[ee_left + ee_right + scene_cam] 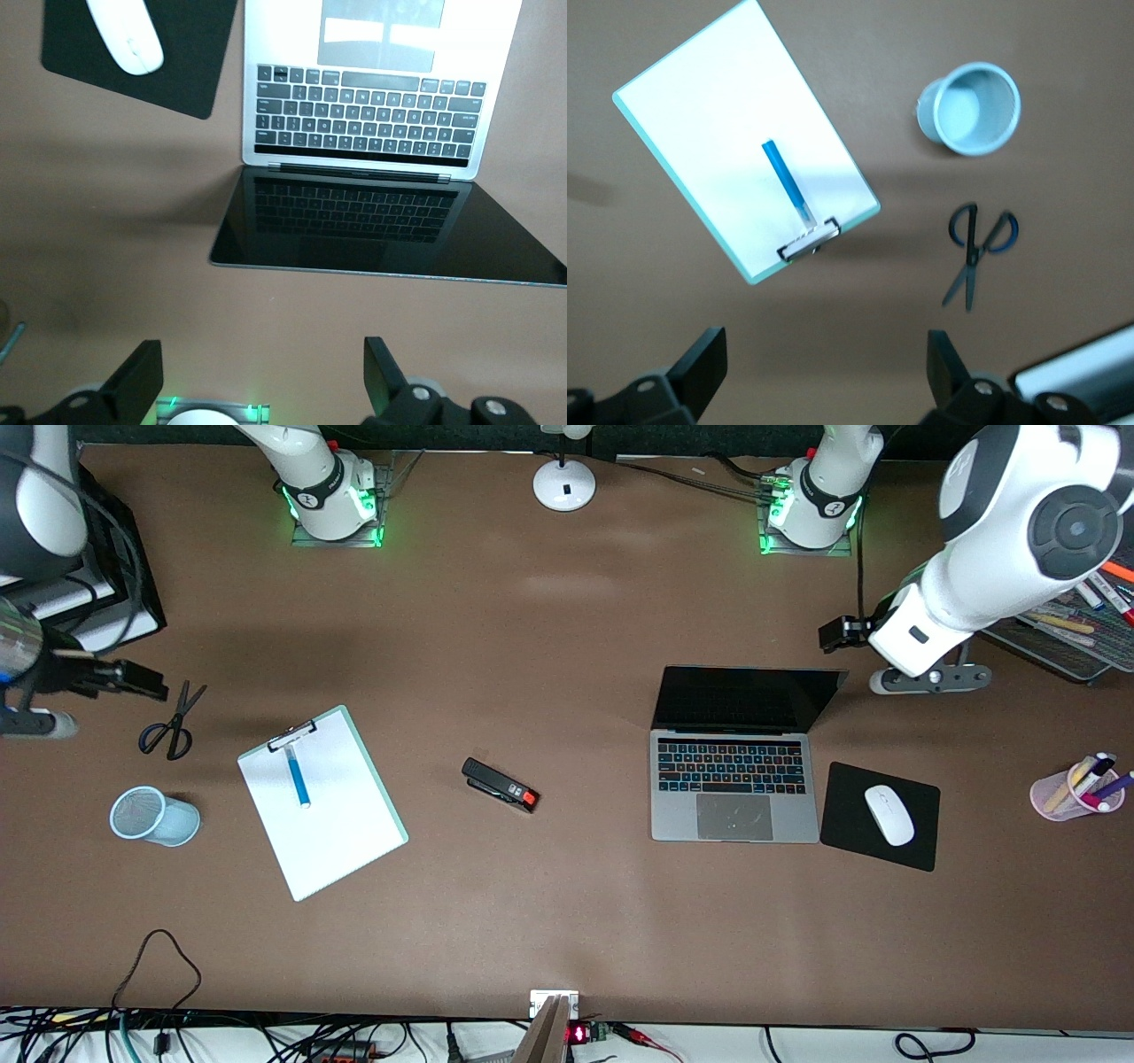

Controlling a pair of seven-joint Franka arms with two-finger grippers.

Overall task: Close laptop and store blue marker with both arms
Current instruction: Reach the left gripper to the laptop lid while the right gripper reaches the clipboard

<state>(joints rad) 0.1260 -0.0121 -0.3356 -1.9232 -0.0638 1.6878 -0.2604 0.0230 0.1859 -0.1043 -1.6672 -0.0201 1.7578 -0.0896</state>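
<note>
The laptop (733, 775) lies open near my left arm's end; its stiff lid should fold if pushed at the top edge. The marker (298, 776), light and prone to roll, rests on the clipboard (322, 802). My left gripper (257, 381) and right gripper (824, 372) hover released above the bare brown worktop (567, 646).

Both large white arms are moving, raised: black two-finger left gripper (261, 385) and black two-finger right gripper (824, 376), fingers (704, 363) spread wide, empty.
</note>
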